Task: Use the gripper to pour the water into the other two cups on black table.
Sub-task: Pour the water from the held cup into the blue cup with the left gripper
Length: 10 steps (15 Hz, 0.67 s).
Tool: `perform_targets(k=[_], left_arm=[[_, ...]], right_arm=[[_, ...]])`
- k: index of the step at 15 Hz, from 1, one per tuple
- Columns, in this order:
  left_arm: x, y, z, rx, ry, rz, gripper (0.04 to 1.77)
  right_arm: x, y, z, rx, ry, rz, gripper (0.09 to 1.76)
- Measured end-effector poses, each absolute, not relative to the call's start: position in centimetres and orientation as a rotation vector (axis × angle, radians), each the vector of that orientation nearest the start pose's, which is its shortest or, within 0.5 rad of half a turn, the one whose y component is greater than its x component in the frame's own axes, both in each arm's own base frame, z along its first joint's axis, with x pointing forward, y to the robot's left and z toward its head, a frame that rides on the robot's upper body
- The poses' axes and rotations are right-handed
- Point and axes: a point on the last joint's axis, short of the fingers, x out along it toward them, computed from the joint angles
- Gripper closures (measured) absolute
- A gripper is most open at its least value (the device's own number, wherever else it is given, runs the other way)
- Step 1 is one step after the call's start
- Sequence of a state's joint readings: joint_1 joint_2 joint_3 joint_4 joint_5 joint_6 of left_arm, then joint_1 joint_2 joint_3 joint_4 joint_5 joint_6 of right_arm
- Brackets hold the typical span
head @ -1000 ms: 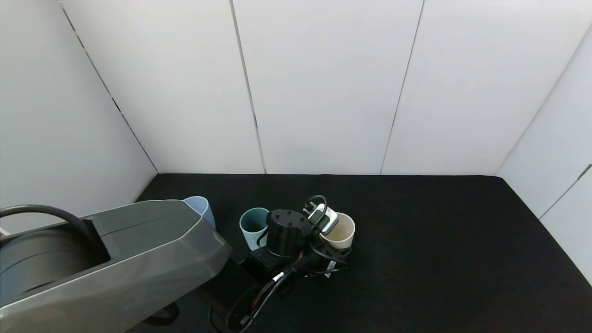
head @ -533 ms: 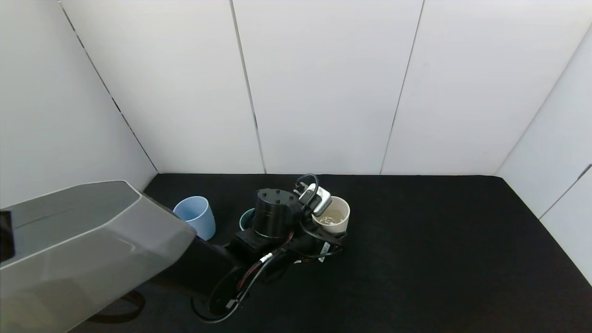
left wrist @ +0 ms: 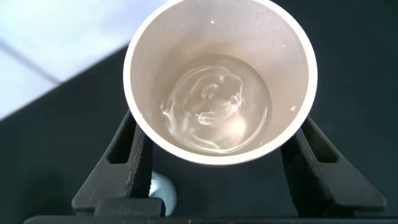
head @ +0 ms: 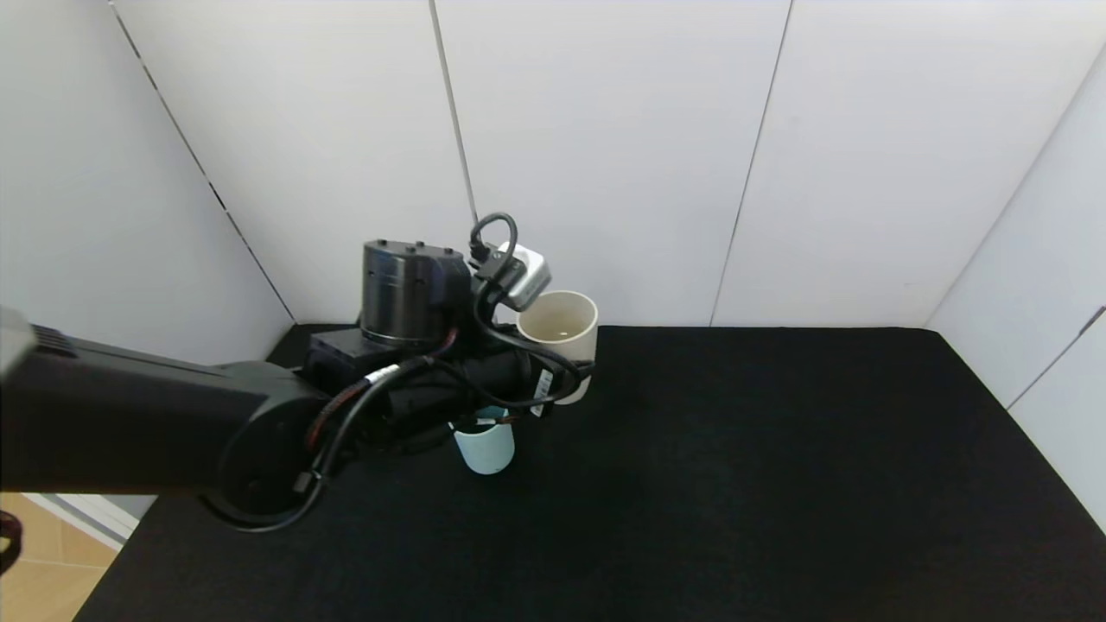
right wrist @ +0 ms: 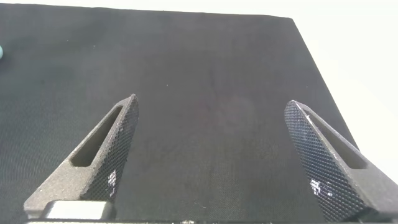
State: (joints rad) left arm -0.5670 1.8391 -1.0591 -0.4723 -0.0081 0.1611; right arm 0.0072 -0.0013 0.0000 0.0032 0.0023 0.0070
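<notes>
My left gripper [head: 566, 373] is raised above the black table [head: 778, 449] and is shut on the cream cup [head: 560, 330], which it holds upright. In the left wrist view the cream cup [left wrist: 219, 37] sits between the two fingers of the left gripper [left wrist: 217, 157], and the water [left wrist: 214, 102] ripples in its bottom. The teal-green cup [head: 486, 447] stands on the table under the arm; a pale part of it [left wrist: 163, 190] shows below the held cup. The light blue cup is hidden behind the arm. My right gripper [right wrist: 211, 149] is open and empty over bare table.
White wall panels [head: 605, 155] close off the table at the back and both sides. The left arm's black link [head: 130, 423] reaches in from the left. A floor strip [head: 34, 561] shows past the table's front left edge.
My left gripper has lifted the cream cup off the table and carried it up and slightly left. The arm's grey cover has left the view, and the light blue cup is now hidden.
</notes>
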Motion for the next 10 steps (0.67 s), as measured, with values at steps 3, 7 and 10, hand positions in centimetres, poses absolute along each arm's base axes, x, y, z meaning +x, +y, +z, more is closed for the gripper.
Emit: perform_targets(k=[3,7,10], left_arm=[[29.3,-15.5,21.7,0.242,0.252,-0.521,0.61],[29.1,-9.8,23.7,0.25,0.257,-0.382,0.61],[28.8,-5.7,24.1,0.266,0.283,-0.297,0.61]], right_arm=[[-2.3,0.0,7.5,0.007,0.002,0.01,0.14],[-2.3,0.0,7.5,0.007,0.002,0.01,0.14],[-2.3,0.0,7.5,0.007,0.002,0.01,0.14]])
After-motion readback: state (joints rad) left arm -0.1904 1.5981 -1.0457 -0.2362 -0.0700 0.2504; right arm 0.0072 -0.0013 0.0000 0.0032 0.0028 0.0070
